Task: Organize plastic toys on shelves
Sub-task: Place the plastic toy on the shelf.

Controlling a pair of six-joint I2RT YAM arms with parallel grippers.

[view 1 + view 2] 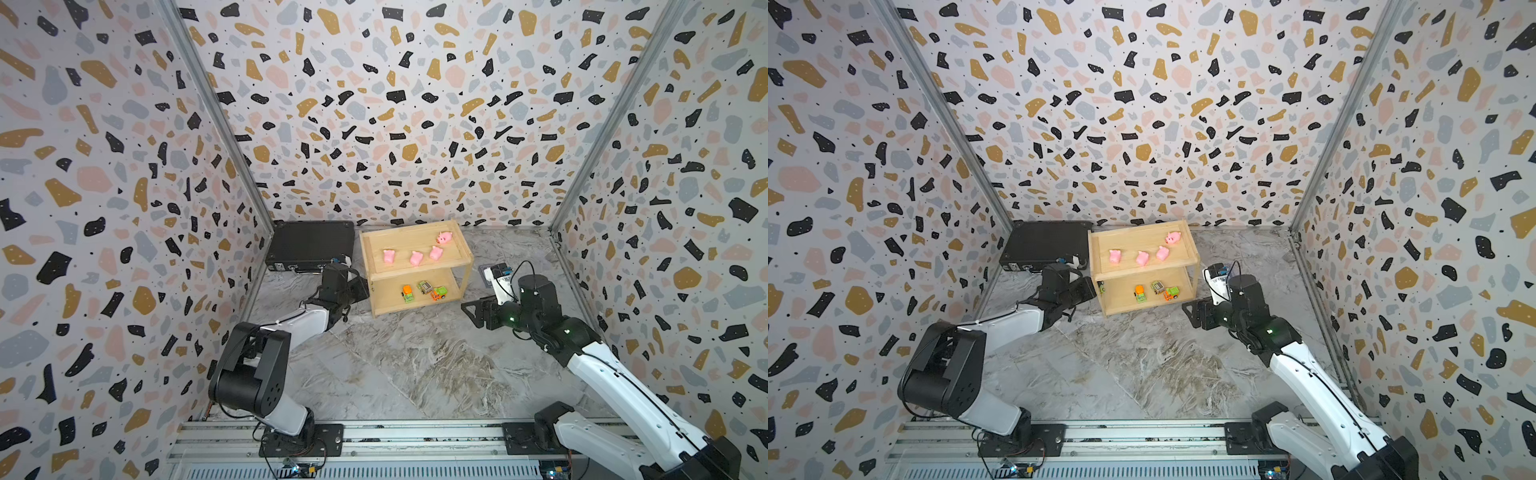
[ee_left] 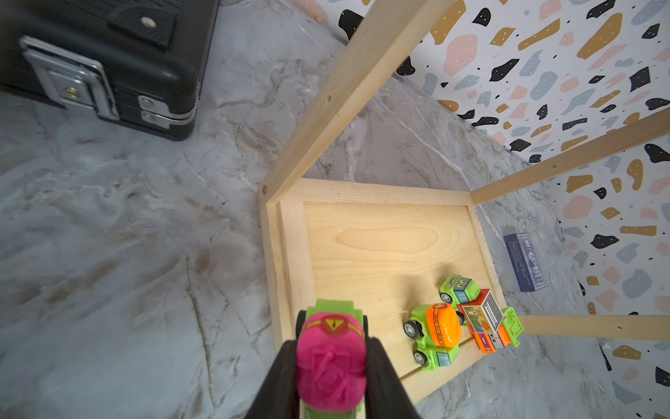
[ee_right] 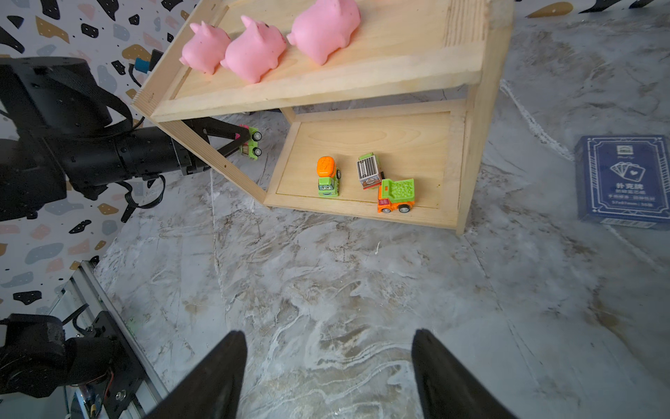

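The shelves [image 1: 419, 272] [image 1: 1144, 270] stand at the back of the marble floor. Several pink pigs [image 1: 416, 258] [image 3: 253, 47] sit on the upper tier. Three vehicles rest on the lower tier [image 2: 380, 239]: an orange-topped green one [image 1: 408, 293] [image 2: 437, 332], a striped box truck [image 1: 424, 286] and an orange truck with a green bed [image 1: 439, 293] [image 3: 397, 196]. My left gripper [image 2: 331, 341] [image 3: 241, 143] is shut on a pink-topped green vehicle [image 2: 331, 362] at the left end of the lower tier. My right gripper [image 3: 328, 341] [image 1: 467, 309] stands open above the floor at the shelves' front right.
A black hard case [image 1: 309, 247] [image 2: 101, 54] lies left of the shelves, close behind my left arm. A blue card box [image 3: 623, 177] [image 2: 525, 261] lies on the floor right of the shelves. Patterned walls close in three sides; a metal rail [image 1: 415, 432] runs along the front.
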